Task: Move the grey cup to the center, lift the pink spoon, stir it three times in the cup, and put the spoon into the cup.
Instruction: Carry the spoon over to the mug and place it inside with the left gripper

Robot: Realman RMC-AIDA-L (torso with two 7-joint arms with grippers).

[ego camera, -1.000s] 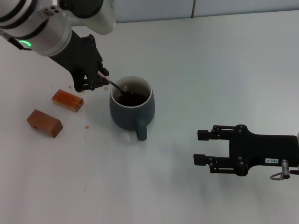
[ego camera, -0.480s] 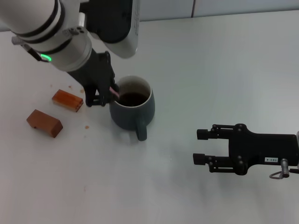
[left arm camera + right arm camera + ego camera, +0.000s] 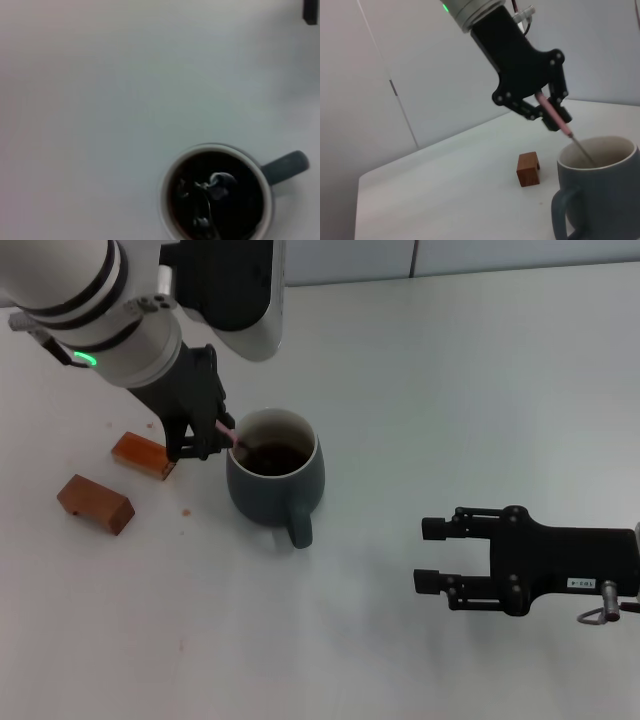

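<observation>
The left gripper (image 3: 213,437) pinched the pink spoon (image 3: 555,116), its bowl hidden in the grey cup (image 3: 275,481) (dark liquid inside). The cup had shifted toward the brown blocks (image 3: 95,504). Beyond the cup's handle, the right gripper (image 3: 433,555) rested open.

A plain white worktop (image 3: 450,390) fills nearly the whole head view, matte and evenly lit, with only soft, faint shadows on it. A few small brown specks (image 3: 184,510) dot it toward 9 o'clock. Along the 12 o'clock edge runs a pale grey-blue wall (image 3: 350,258), split by a thin vertical seam (image 3: 414,256). In the right wrist view, light grey wall panels (image 3: 370,100) stand behind the worktop, divided by a dark vertical joint (image 3: 390,85).
</observation>
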